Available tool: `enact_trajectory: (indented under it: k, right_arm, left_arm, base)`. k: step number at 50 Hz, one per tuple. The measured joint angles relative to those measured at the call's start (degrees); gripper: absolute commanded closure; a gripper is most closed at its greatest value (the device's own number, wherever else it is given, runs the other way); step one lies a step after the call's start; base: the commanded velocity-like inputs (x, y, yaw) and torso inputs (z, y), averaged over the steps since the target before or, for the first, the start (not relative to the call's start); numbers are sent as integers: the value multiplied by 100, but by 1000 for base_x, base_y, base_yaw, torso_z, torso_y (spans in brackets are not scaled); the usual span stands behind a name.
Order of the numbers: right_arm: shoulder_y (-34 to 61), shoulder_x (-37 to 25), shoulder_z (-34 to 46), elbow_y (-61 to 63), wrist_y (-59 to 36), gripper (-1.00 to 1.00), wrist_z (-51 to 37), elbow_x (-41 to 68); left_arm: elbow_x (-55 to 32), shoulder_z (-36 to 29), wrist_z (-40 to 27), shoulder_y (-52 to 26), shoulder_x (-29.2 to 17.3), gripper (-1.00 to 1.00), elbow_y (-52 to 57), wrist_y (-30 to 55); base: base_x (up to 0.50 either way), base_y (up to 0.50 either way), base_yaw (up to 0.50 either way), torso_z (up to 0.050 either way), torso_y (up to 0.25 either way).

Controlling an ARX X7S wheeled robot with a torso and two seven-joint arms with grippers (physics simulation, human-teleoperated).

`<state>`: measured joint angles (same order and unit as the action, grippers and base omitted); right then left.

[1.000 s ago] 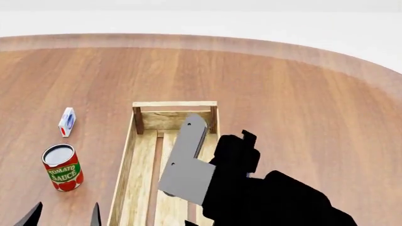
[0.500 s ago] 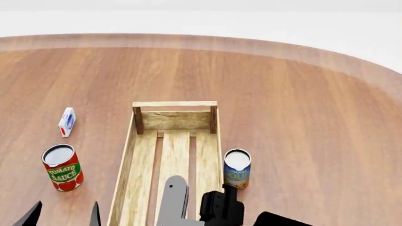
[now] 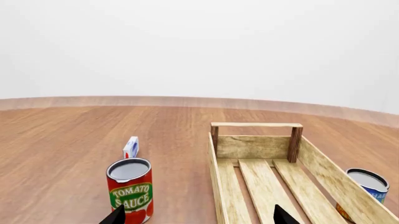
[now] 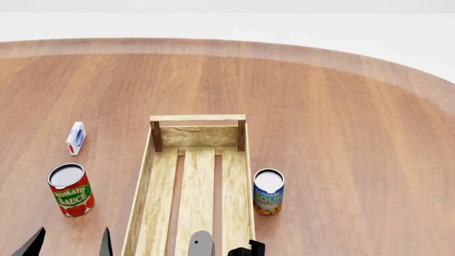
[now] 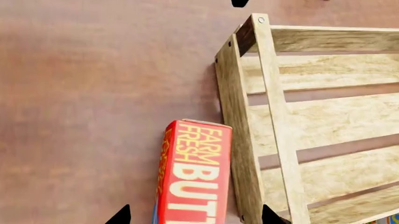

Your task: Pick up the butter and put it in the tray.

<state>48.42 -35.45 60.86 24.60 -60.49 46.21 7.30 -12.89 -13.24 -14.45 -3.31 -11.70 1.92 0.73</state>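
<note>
Two dark fingertips of the right gripper (image 5: 193, 217) stand spread apart, one on each side of the butter (image 5: 194, 172), neither touching it. The butter is a rectangular red carton with yellow and white lettering reading "FARM FRESH BUTT…", its long side lying just beside the outer wall of the tray (image 5: 240, 140) on the wooden table (image 5: 93, 93); whether the two touch cannot be told. It lies outside the tray, near one end post.

The tray is a long open crate of pale, rough-grained wood with three flat bottom slats with gaps between them, low plank sides, darker square corner posts and a thin top rail across the far end (image 4: 197, 118). Nothing lies in the part of it that shows.

The table is smooth reddish-brown wood with a curved edge. To the tray's left stands a red cylindrical tomato sauce can (image 4: 70, 189) with a grey metal lid, and beyond it, well apart from the tray, a small white-blue-red carton (image 4: 75, 137) lies flat. Just beside the tray's right wall stands a blue-labelled soup can (image 4: 269, 191).

The left gripper (image 3: 196, 217) shows only two black pointed fingertips, held wide apart and gripping nothing, near the tomato sauce can and the tray's left wall.
</note>
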Motion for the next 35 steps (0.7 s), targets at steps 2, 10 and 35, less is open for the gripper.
enact_trajectory:
  k: [2, 10, 35]
  right_arm:
    - [-52, -6, 5, -85, 89, -100, -16, 0]
    - [-252, -44, 17, -361, 381, -100, -86, 6]
    - [-651, -199, -136, -921, 879, -100, -315, 81]
  left_arm:
    - [-7, -3, -6, -2, -6, -100, 7, 4]
    - [-37, -12, -28, -8, -30, -100, 37, 23]
    - [-102, -64, -88, -29, -83, -100, 68, 49]
  base:
    - [0, 0, 0, 0, 0]
    - [0, 0, 0, 0, 0]
    - [0, 0, 0, 0, 0]
